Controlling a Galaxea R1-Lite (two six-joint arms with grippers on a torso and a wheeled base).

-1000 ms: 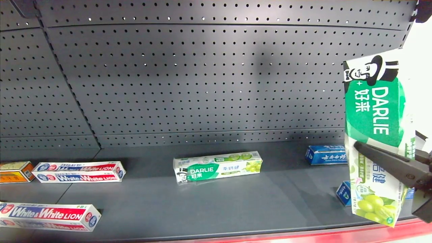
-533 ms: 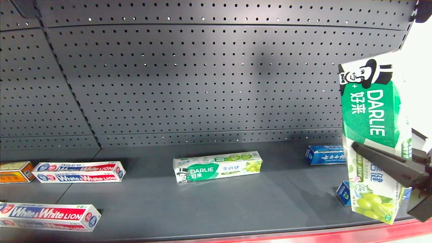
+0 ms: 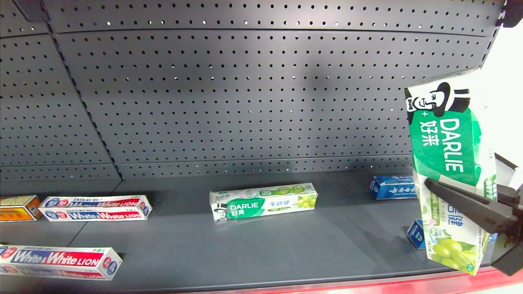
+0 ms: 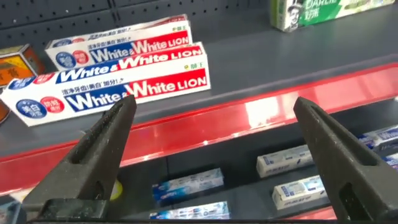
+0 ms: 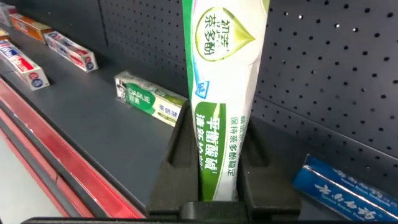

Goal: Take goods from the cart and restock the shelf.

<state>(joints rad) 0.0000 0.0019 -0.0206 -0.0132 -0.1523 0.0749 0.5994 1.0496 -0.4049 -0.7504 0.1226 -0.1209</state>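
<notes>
Green toothpaste box is standing upright over the shelf, our right gripper clamping it. Our left gripper is hanging, jaws apart.

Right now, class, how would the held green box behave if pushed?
Probably stiff: the green box keeps its shape in the right claw. Long and narrow, it likely tips if stood on end. Flat sides suggest no rolling.

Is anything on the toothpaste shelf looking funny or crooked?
Only one thing: a green-and-white toothpaste box stands nearly upright, pinched in the right gripper above the grey shelf's right end, while its twin box lies flat on the shelf. Nothing looks spilled or crushed.
</notes>
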